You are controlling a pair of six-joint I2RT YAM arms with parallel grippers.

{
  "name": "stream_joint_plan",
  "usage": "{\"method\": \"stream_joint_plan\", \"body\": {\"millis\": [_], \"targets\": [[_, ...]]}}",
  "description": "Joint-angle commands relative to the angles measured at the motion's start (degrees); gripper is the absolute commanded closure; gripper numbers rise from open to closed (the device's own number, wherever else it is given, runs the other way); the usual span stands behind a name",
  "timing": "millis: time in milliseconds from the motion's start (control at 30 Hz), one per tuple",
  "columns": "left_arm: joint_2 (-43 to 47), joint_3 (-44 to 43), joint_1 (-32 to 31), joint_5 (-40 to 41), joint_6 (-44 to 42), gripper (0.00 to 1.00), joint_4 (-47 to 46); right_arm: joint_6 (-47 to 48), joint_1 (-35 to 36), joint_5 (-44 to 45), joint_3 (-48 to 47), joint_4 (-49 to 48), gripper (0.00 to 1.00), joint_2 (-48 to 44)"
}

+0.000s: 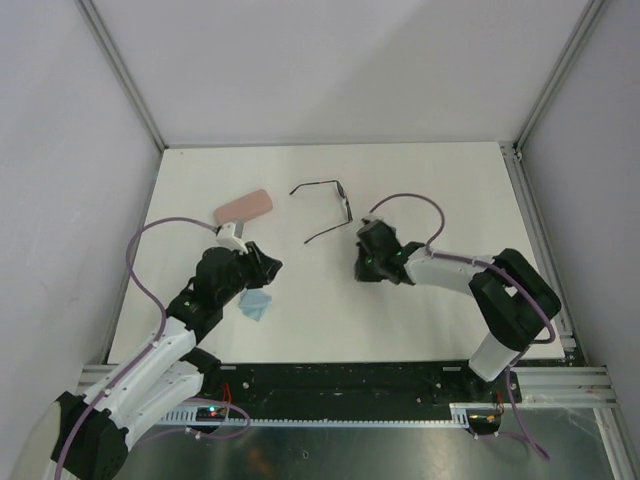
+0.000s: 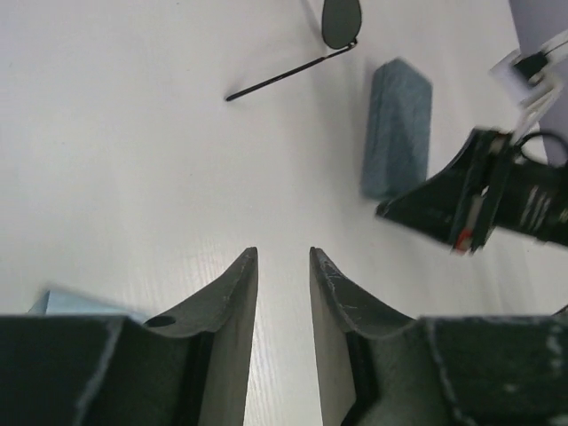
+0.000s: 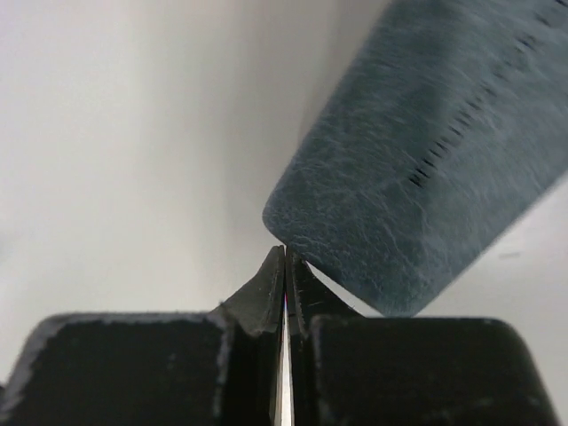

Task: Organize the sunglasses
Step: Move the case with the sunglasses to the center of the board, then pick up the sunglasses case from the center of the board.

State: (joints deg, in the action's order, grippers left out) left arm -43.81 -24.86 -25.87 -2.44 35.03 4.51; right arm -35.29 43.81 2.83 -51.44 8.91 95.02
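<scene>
Thin black wire-framed sunglasses [image 1: 325, 205] lie unfolded on the white table at the back centre. The left wrist view shows one dark lens [image 2: 341, 22] and a slim arm. My left gripper [image 1: 270, 268] hovers well above the table, left of the sunglasses, open with nothing between its fingers [image 2: 232, 293]. My right gripper [image 1: 366, 262] is just below the sunglasses. It is shut, its tips [image 3: 286, 251] against the end of a blue-grey case [image 3: 426, 169] and holding nothing. That case [image 2: 397, 129] lies flat beside the right gripper [image 2: 479, 200].
A pink case [image 1: 244, 207] lies at the back left, beyond the left gripper. A light-blue cloth [image 1: 258, 305] sits on the table under the left wrist, seen also as a cloth corner [image 2: 75, 302]. Metal posts and grey walls border the table.
</scene>
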Motion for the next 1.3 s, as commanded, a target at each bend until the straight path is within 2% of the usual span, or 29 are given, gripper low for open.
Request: {"method": "stream_joint_plan", "body": {"millis": [0, 100, 167, 300, 367, 433, 567, 633, 733, 833, 967, 1167, 1267], "targets": [[0.4, 1.2, 0.8, 3.0, -0.1, 0.65, -0.4, 3.3, -9.0, 2.7, -1.5, 3.3, 1.00, -4.2], [-0.1, 0.4, 0.9, 4.3, -0.1, 0.62, -0.4, 5.6, -12.4, 2.2, -1.5, 4.8, 0.99, -7.7], [-1.3, -1.1, 0.9, 4.7, -0.4, 0.53, -0.3, 6.9, -13.2, 2.1, -1.4, 6.1, 0.95, -10.2], [-5.3, -7.3, 1.5, 5.4, -2.2, 0.26, 0.4, 7.5, -13.0, 2.4, 0.2, 8.1, 0.77, -16.8], [-8.9, -11.2, 1.9, 5.8, -3.4, 0.09, 1.2, 7.2, -12.7, 2.2, 1.8, 8.6, 0.63, -21.1], [-14.1, -16.5, 2.3, 6.0, -6.1, 0.03, 3.4, 6.9, -12.4, 1.9, 3.8, 8.8, 0.50, -25.4], [-25.8, -29.3, 2.6, 10.4, -16.6, 0.01, 11.8, 6.9, -11.2, 0.2, 7.4, 8.9, 0.31, -33.8], [-30.5, -34.1, 2.5, 14.1, -22.3, 0.00, 14.6, 7.0, -10.3, -0.4, 8.9, 9.1, 0.25, -37.5], [-35.3, -38.3, 2.6, 21.5, -31.2, 0.00, 16.0, 7.4, -8.8, -0.9, 9.8, 10.2, 0.21, -41.4], [-40.4, -40.4, 3.3, 23.6, -42.3, 0.00, 16.0, 7.6, -7.3, -1.1, 9.9, 11.4, 0.20, -43.4], [-49.6, -45.7, 7.2, 22.6, -49.4, 0.00, 17.8, 7.6, -5.9, -2.0, 9.9, 12.5, 0.19, -44.4], [-60.6, -55.6, 14.1, 9.1, -52.2, 0.00, 20.7, 7.2, -5.6, -4.5, 9.9, 13.2, 0.19, -45.0], [-66.1, -60.9, 16.1, 5.7, -53.9, 0.00, 21.7, 6.8, -5.7, -5.5, 9.9, 13.3, 0.18, -45.5]]}}
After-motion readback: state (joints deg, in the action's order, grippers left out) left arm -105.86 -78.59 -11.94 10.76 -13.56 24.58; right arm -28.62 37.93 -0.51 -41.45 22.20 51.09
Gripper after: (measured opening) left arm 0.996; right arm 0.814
